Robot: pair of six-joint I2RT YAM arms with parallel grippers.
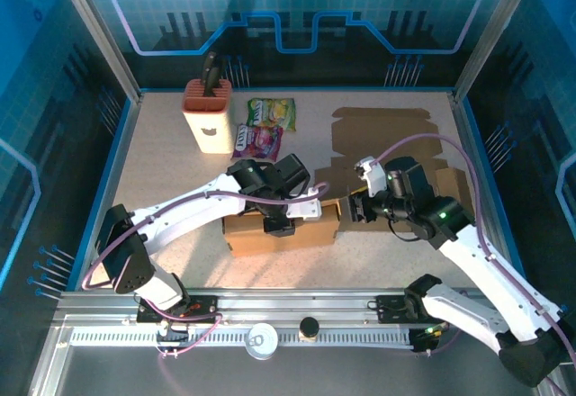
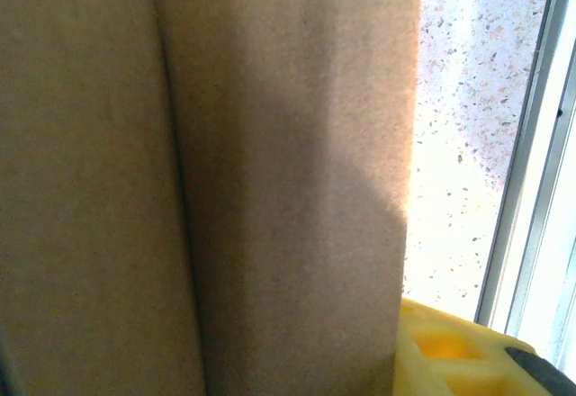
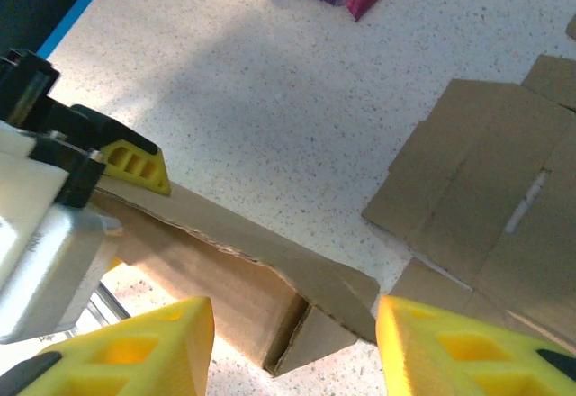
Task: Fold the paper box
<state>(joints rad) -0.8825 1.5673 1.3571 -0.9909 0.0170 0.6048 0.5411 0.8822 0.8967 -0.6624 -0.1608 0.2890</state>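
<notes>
As viewed from above, the paper box (image 1: 310, 232) is found partly folded at the front-middle of the worktop (image 1: 171, 171), with its long axis running left to right. The left arm is extended diagonally inward, and the left end effector (image 1: 279, 222) is set against the box's upper panel, pinching it. The right arm is bent inward, and the right end effector (image 3: 295, 324) is held partly open at the box's open right end. A flat cardboard sheet (image 1: 387, 135) is noted behind.
</notes>
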